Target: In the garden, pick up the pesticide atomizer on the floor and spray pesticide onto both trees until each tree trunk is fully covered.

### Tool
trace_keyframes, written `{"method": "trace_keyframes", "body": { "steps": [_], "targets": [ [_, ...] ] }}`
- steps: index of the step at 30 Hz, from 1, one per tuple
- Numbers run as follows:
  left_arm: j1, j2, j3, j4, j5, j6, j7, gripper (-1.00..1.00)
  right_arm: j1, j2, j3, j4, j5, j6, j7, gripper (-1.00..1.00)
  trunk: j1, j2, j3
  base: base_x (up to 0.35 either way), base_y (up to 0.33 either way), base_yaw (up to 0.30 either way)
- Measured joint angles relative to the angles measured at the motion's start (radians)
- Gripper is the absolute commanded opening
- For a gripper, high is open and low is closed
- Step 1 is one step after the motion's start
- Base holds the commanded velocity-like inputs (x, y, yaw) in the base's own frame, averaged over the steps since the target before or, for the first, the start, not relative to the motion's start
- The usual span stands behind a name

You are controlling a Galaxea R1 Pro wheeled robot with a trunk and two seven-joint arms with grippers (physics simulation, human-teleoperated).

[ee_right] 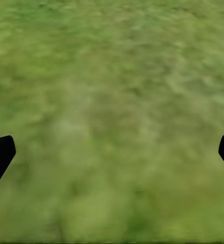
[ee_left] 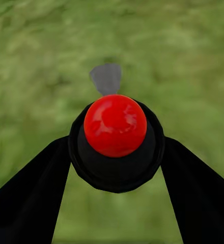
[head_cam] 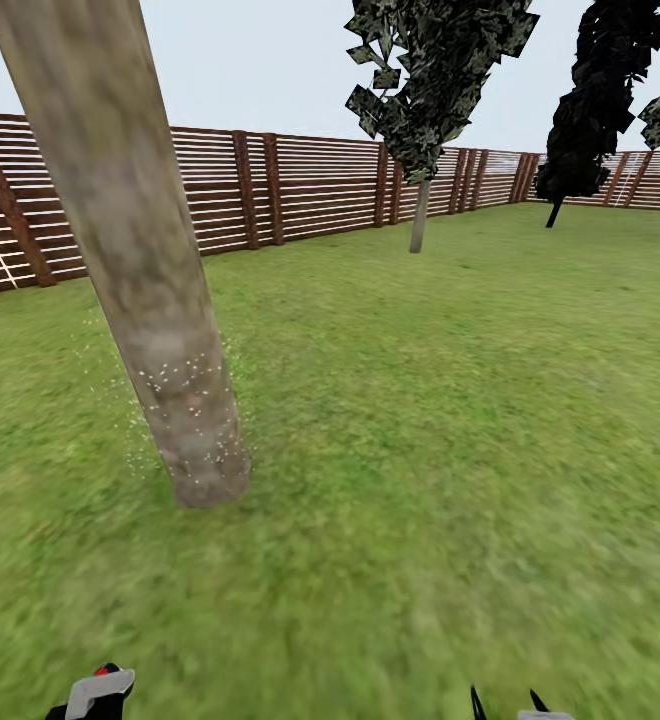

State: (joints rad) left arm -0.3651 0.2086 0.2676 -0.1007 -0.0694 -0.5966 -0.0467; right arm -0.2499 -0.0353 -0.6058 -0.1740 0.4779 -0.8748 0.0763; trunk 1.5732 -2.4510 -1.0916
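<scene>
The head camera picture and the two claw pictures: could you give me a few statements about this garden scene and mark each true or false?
1. Whitish specks dot the lower part of the near tree trunk. True.
2. The left claw is empty. False: it grips the atomizer with its red top.
3. The right claw is open over bare grass. True.
4. A brick wall bounds the lawn. False: a brown slatted wooden fence does.
5. The far pale-trunked tree is flecked with specks. False: none show on it.
</scene>
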Motion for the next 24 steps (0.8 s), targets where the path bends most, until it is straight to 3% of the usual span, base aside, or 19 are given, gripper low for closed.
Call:
{"method": "trace_keyframes", "body": {
  "steps": [7,11,24],
  "targets": [
    [0.0,0.0,0.0,0.0,0.0,0.0,0.0,-1.0,0.0,0.0,0.001,0.005,0.001,0.002,0.001,1.0,0.0,0.0,0.0,0.0,0.0,0.0],
    [0.0,0.0,0.0,0.0,0.0,0.0,0.0,-1.0,0.0,0.0,0.001,0.098,0.001,0.003,0.0,1.0,0.0,0.0,0.0,0.0,0.0,0.0],
    [0.0,0.0,0.0,0.0,-0.001,0.0,0.0,-1.0,0.0,0.0,0.0,0.105,0.001,0.004,0.002,1.0,0.0,0.0,0.0,0.0,0.0,0.0]
  ]
}}
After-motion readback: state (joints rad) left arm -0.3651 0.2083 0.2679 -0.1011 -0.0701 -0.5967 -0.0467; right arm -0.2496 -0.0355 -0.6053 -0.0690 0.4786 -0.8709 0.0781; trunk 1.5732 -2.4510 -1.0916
